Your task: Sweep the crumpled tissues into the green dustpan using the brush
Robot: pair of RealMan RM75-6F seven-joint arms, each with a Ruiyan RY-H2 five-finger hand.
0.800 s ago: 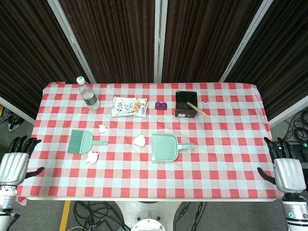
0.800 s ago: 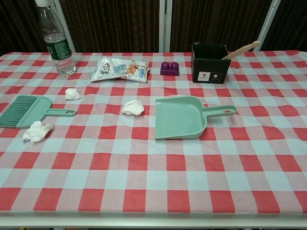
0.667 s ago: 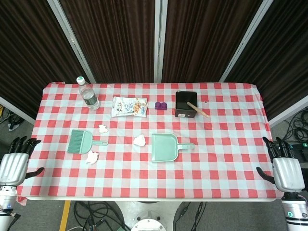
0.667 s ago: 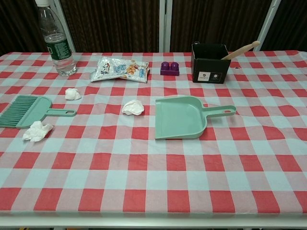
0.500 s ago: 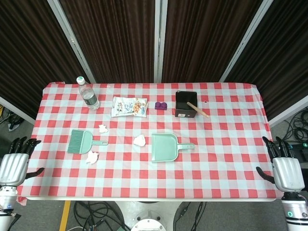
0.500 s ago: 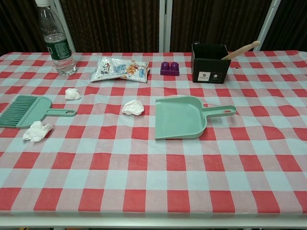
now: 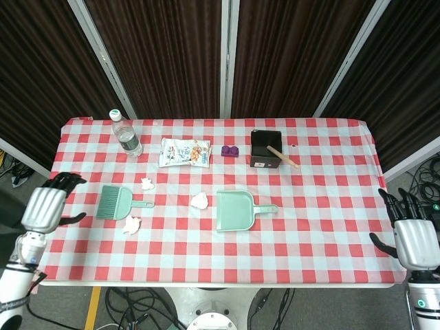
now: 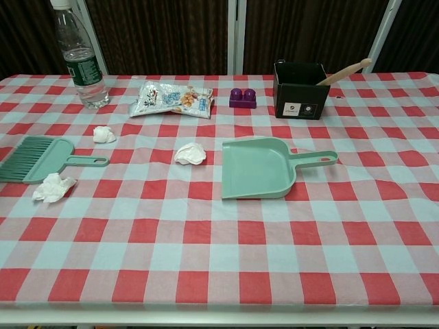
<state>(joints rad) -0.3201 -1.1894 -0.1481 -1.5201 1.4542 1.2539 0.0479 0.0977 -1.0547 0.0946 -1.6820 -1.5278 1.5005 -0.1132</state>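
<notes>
Green dustpan flat near the middle of the table, mouth toward the left edge, handle pointing to the right edge; brush lying flat toward the left edge, bristles facing that edge, handle pointing at the centre; three crumpled tissues loose on the checked cloth: first tissue just beside the dustpan's left side, apart from it; second tissue just behind the brush handle; third tissue just in front of the brush, near its head; left hand raised over the left edge of the table, beside the brush bristles but not touching, fingers apart and slightly curled, holding nothing; right hand off the front right corner, fingers spread upward, thumb out to the side, holding nothing; neither hand visible in the chest view; toward the back edge, water bottle upright near the back left corner; snack packet lying flat to its right; purple block next along; black box upright beyond that, with a wooden stick leaning out of it toward the right edge
</notes>
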